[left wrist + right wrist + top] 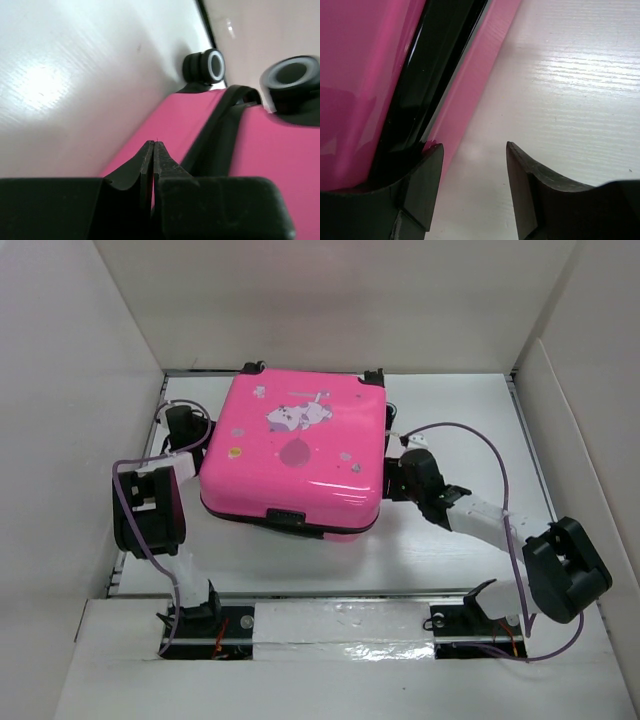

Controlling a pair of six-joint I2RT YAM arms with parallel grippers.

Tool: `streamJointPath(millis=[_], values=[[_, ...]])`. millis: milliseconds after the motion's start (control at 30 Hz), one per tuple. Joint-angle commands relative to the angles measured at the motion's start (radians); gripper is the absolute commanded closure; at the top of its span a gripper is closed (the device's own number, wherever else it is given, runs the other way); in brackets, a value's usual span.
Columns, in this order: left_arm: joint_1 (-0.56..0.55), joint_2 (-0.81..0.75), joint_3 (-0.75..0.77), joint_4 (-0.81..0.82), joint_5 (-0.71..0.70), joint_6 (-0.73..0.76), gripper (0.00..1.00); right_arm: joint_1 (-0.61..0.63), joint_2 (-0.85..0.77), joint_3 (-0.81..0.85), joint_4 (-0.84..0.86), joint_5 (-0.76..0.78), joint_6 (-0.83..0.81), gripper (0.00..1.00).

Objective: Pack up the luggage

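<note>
The luggage (290,455), a glossy pink hard-shell case, is shown lying flat on the white table (450,410), printed lid uppermost and lowered onto its base; it is placed between the two arms, towards the far wall. The right gripper (474,147) is seen low at the case's right side with its jaws spread and only bare table between them; the case lies to its left, and the black zipper trim (435,65) is seen running straight away from the inner finger, so the seam is lined up lengthwise with that tool; contact cannot be confirmed. The left gripper (152,150) is shown pressed together, holding nothing, just beside the case's left side, pointing towards the black wheels (205,66). The right arm is judged better placed for working the seam.
</note>
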Motion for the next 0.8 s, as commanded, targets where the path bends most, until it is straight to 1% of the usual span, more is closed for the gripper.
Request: streamJointPath(millis=[0,133,267,367,433,467,500,533,600,633,700,767], values=[[-0.054,0.012,0.035,0.019,0.039,0.031,1.0,0.118,-0.024,0.039,0.15,-0.219,-0.061,0.38],[-0.054,0.049,0.048,0.009,0.045,0.039,1.0,0.118,-0.027,0.018,0.164,-0.198,-0.061,0.38],[-0.043,0.057,0.026,0.001,0.002,0.051,1.0,0.077,-0.065,-0.027,0.169,-0.187,-0.081,0.4],[-0.034,0.073,0.04,0.009,0.038,0.038,1.0,0.05,-0.109,-0.042,0.14,-0.182,-0.108,0.43],[-0.034,0.052,0.043,0.028,0.039,0.036,1.0,0.023,-0.148,-0.059,0.117,-0.182,-0.13,0.46],[-0.034,0.038,0.045,0.035,0.038,0.036,0.97,0.023,-0.162,-0.064,0.111,-0.184,-0.134,0.46],[-0.025,0.002,0.046,0.038,0.027,0.035,0.91,0.011,-0.172,-0.07,0.103,-0.19,-0.14,0.46],[-0.025,-0.02,0.052,0.035,0.021,0.036,0.71,0.001,-0.183,-0.07,0.073,-0.193,-0.157,0.46],[-0.016,-0.086,0.084,0.006,-0.002,0.041,0.49,-0.008,-0.212,-0.074,0.042,-0.185,-0.179,0.42],[-0.004,-0.109,0.103,-0.013,-0.013,0.047,0.34,-0.022,-0.226,-0.09,0.017,-0.182,-0.193,0.4],[0.009,-0.176,0.164,-0.072,-0.043,0.067,0.26,-0.04,-0.278,-0.11,0.002,-0.188,-0.203,0.39],[0.009,-0.225,0.213,-0.119,-0.08,0.103,0.23,-0.052,-0.323,-0.134,-0.021,-0.222,-0.216,0.41]])
